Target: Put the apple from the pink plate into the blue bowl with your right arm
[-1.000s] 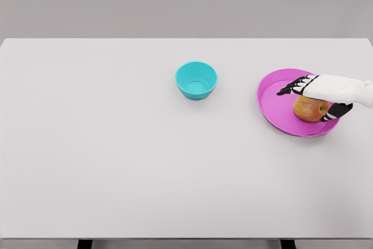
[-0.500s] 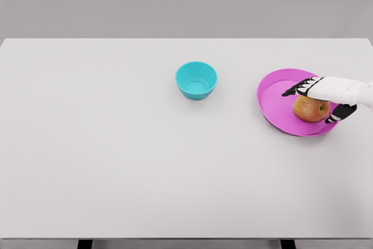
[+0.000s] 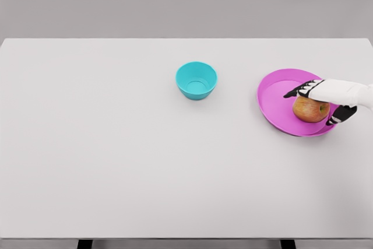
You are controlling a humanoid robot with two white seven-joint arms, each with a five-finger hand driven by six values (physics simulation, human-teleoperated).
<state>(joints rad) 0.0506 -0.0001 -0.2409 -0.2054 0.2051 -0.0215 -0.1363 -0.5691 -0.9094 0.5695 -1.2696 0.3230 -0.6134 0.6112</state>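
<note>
We noted the apple [image 3: 310,109] sat on the pink plate [image 3: 275,101] near the table's [image 3: 116,161] right edge, directly under our right hand [image 3: 324,95], fingers spread, not yet gripping; the blue bowl [image 3: 196,80] lay well leftward

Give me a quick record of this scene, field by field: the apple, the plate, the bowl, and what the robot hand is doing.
apple: on the pink plate, right part
pink plate: right side of the table
blue bowl: empty, left of the plate, apart from it
right robot hand: over the apple, fingers spread across its top, thumb at its right side, not closed
left robot hand: not in view
table: white
task status: apple not yet lifted
</note>
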